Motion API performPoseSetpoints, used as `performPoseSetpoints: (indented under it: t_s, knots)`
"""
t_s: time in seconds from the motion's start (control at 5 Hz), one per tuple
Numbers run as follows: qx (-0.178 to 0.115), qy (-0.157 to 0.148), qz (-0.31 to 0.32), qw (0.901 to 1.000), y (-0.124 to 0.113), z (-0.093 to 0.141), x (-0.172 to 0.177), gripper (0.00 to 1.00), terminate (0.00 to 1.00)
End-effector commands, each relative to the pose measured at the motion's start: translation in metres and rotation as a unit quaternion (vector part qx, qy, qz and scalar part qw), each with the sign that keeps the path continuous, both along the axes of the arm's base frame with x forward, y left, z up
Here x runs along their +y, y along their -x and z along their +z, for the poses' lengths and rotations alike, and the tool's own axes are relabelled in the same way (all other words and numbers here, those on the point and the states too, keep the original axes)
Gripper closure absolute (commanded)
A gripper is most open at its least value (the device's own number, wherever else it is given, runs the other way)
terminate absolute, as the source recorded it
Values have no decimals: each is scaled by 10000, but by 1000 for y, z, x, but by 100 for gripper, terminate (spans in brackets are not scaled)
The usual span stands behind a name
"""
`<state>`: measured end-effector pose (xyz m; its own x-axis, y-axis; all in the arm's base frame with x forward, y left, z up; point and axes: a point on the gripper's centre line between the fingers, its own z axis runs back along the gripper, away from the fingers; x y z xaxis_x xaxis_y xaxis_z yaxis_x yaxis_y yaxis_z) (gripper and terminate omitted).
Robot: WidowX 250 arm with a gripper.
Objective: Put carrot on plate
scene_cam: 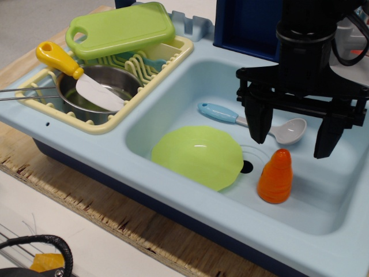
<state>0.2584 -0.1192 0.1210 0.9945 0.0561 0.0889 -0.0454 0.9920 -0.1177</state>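
The orange ridged carrot stands upright on its wide base on the floor of the light blue sink, at the right. The lime-green plate lies in the sink to the carrot's left, a short gap apart, by the drain hole. My black gripper hangs open higher up, just behind and to the right of the carrot, and holds nothing.
A spoon with a blue handle and grey bowl lies in the sink behind the plate. On the left a yellow dish rack holds a steel pan, a yellow-handled knife and a green cutting board.
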Motion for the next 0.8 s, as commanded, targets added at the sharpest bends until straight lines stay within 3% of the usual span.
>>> performPoseSetpoints:
  t_s: [0.0,0.6]
  knots:
    - [0,0,0,10000,0,0,0,0,0]
    - [74,105,-83,9999,13,-2,-8,0,0]
